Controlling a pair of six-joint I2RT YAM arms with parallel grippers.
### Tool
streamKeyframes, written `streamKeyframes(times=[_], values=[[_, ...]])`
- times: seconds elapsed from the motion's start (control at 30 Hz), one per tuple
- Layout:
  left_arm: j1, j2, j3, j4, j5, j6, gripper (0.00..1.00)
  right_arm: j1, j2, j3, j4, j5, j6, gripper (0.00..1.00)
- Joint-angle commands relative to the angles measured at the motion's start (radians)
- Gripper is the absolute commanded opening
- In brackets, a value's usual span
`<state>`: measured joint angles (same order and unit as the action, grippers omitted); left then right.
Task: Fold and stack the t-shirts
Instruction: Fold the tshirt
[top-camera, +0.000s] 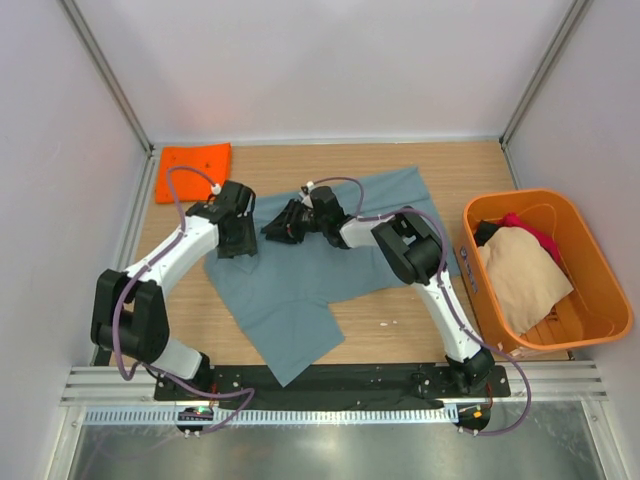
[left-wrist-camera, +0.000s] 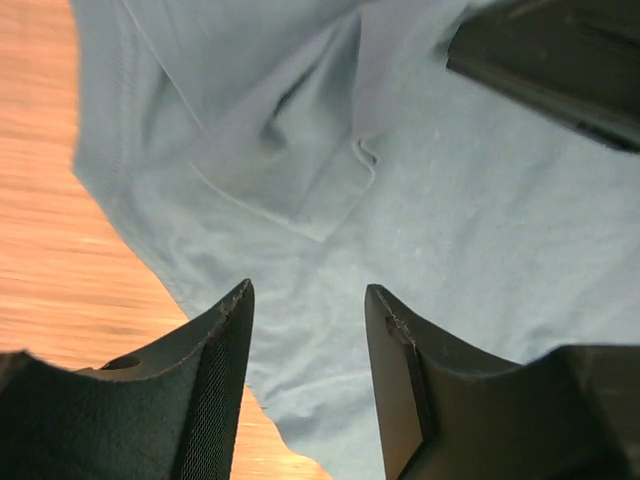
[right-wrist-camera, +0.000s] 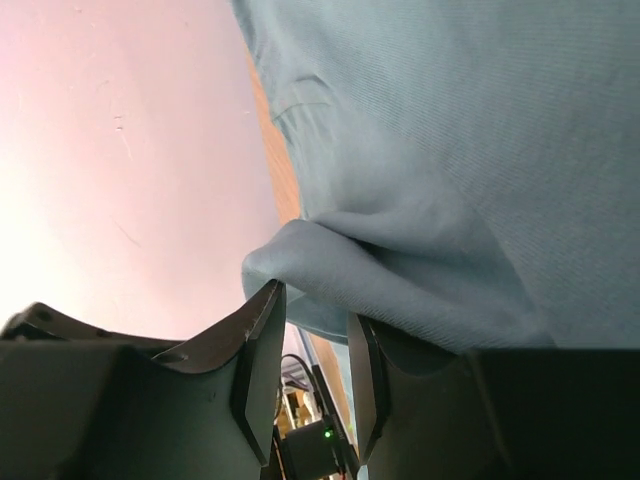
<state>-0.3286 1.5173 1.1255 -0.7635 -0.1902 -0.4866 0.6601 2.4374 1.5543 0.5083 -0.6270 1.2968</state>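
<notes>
Top external view, near to far. Grey-blue t-shirt lies open and rumpled over the middle of the counter, one flap reaching the near edge. No clean fold made yet.

Left hand: fingers spread, nothing between them, hanging over the shirt near its left edge, where a small creased flap shows.

Right hand: fingers drawn close but still part open, with a rolled fold of the grey-blue t-shirt at the very tips. Cloth lies loose at the fingertips.

Orange t-shirt lies flat and folded at the far left corner, well apart from the work. Orange tub stands at the right edge, holding a beige shirt, a red shirt and a dark shirt.

Risks, as judged:
- Right hand has no grip on the cloth yet. A shallow pinch could let the fold slide out.
- Neither side is held. Dragging now would likely bunch the cloth rather than flatten it.
- The two hands sit close together, so they could collide if the left one reaches in.
- The near flap could slip over the near edge.

Surface: pale wood grain, smooth, little friction for cloth. Room: plain white walls enclose the far, left and right sides.
</notes>
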Motion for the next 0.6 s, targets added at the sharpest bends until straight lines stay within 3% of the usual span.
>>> streamKeyframes(times=[0.0,0.17,0.27,0.57], values=[[0.005,-0.04,-0.073,0.108,0.078,-0.076,0.5,0.007,-0.075,0.004,-0.036,0.007,-0.027,0.37],[0.005,0.04,-0.086,0.176,0.052,-0.087,0.56,0.001,-0.158,0.012,-0.242,0.006,-0.161,0.37],[0.008,0.064,-0.063,0.104,-0.008,-0.186,0.51,-0.001,-0.184,0.016,-0.335,0.004,-0.266,0.37],[0.095,-0.077,-0.253,0.205,0.115,-0.3,0.57,0.001,-0.19,0.016,-0.355,-0.037,-0.329,0.37]])
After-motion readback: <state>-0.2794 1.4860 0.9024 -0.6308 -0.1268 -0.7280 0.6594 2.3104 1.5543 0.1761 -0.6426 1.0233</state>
